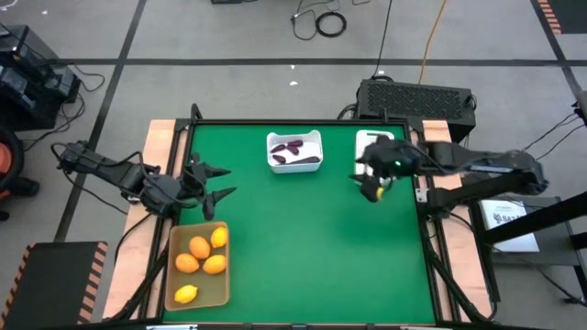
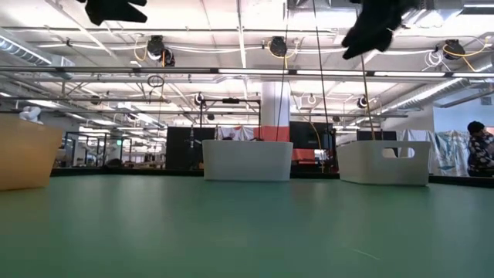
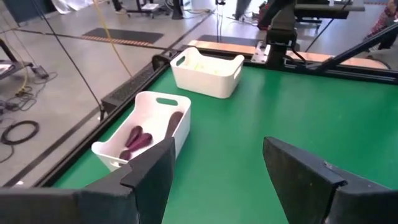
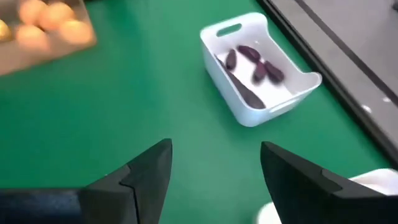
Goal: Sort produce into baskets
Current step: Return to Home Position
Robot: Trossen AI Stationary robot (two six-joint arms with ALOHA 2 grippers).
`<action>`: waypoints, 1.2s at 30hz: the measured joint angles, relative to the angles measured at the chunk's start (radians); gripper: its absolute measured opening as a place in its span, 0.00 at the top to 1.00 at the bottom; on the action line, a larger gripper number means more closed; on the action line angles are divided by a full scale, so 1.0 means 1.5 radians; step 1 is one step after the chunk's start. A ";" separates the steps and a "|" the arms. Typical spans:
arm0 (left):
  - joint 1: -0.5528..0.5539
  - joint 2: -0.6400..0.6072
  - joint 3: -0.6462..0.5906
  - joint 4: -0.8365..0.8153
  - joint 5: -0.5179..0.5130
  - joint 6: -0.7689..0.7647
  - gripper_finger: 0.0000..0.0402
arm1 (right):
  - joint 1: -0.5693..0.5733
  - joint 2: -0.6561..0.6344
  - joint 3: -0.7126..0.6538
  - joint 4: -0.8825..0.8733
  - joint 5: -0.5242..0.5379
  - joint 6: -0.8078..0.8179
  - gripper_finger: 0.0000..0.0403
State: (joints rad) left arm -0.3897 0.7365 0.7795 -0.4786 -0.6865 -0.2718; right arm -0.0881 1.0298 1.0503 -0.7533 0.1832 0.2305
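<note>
A: Nearest, fruits (image 1: 200,249) sit in the tan tray (image 1: 213,293). Beyond it the left pincer (image 3: 219,143) gapes empty. The right pincer (image 4: 216,145), likewise spread and empty, hangs by the narrow white bin (image 3: 205,84).

B: Eggplants (image 1: 292,147) lie in the middle bin (image 1: 295,167), far side. Pulling back low, that right arm might clip the narrow bin's rim and shove it.

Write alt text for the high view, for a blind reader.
From above: a green table holds a tan tray of five orange and yellow fruits at lower left, a white bin of purple eggplants at top centre, and a narrower white bin right of it, partly hidden by the right arm. The left gripper and right gripper hover open.
</note>
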 joint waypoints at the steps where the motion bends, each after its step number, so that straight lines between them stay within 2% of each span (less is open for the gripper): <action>1: -0.001 0.001 0.000 0.000 -0.002 0.000 0.37 | 0.007 -0.024 -0.032 0.024 0.000 0.010 0.42; 4: -0.004 0.001 -0.021 0.025 -0.002 0.004 0.37 | 0.026 -0.094 -0.129 0.093 0.000 0.037 0.42; 7: -0.004 -0.005 -0.074 0.076 0.035 0.015 0.37 | 0.041 -0.159 -0.223 0.169 0.000 0.065 0.42; 11: 0.006 -0.019 -0.146 0.136 0.052 0.016 0.37 | 0.056 -0.225 -0.349 0.359 0.002 0.082 0.42; 15: 0.041 -0.045 -0.211 0.190 0.057 0.013 0.37 | 0.061 -0.251 -0.455 0.552 0.002 0.060 0.42; 21: 0.132 -0.104 -0.268 0.224 0.068 0.042 0.37 | 0.054 -0.254 -0.557 0.721 0.003 0.024 0.44; 24: 0.191 -0.144 -0.287 0.225 0.104 0.064 0.37 | 0.036 -0.254 -0.591 0.771 0.001 0.023 0.51; 26: 0.229 -0.172 -0.295 0.225 0.136 0.067 0.37 | 0.021 -0.255 -0.602 0.774 -0.006 0.020 0.59; 29: 0.275 -0.210 -0.298 0.218 0.190 0.070 0.37 | -0.009 -0.255 -0.604 0.770 -0.037 0.005 0.77; 32: 0.305 -0.246 -0.298 0.191 0.212 0.081 0.37 | -0.036 -0.255 -0.604 0.770 -0.050 -0.022 0.95; 36: 0.324 -0.295 -0.298 0.123 0.213 0.060 0.37 | -0.079 -0.257 -0.603 0.757 -0.094 -0.031 0.98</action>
State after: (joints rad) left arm 0.0967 0.2934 0.3328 -0.2938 -0.3676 -0.1815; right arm -0.2067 0.6437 0.1452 0.3822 0.0423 0.1834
